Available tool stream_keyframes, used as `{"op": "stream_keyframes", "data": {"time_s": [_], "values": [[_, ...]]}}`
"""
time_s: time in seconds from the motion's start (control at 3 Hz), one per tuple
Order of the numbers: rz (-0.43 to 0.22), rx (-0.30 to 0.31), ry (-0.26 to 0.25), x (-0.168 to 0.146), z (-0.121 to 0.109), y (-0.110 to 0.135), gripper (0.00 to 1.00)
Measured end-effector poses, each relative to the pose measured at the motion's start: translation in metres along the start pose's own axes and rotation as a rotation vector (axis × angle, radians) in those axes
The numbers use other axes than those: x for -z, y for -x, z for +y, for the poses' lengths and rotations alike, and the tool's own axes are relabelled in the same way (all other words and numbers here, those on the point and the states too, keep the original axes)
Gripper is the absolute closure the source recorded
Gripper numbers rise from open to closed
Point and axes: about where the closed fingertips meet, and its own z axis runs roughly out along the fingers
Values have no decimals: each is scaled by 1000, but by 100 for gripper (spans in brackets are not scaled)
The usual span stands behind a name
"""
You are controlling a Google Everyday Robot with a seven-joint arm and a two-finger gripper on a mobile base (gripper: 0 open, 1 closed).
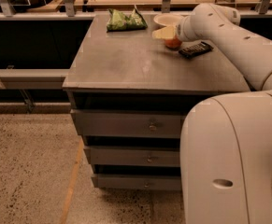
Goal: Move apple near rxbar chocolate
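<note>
Dim warm light; gripper (pixel 167 33) at apple (pixel 173 43)

The hand (pixel 166 33) sits over the apple (pixel 173 43), just beside the rxbar chocolate (pixel 196 49).

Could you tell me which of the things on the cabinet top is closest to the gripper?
The apple, just beneath the gripper. The dark bar, the bowl and the green bag all lie farther off.
</note>
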Motion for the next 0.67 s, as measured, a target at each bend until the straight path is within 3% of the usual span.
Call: {"op": "stream_keyframes", "data": {"time_s": [0.33,0.67], "values": [[-82,38,-73,38,-7,32,0],[-243,95,-154,110,-16,82,0]]}}
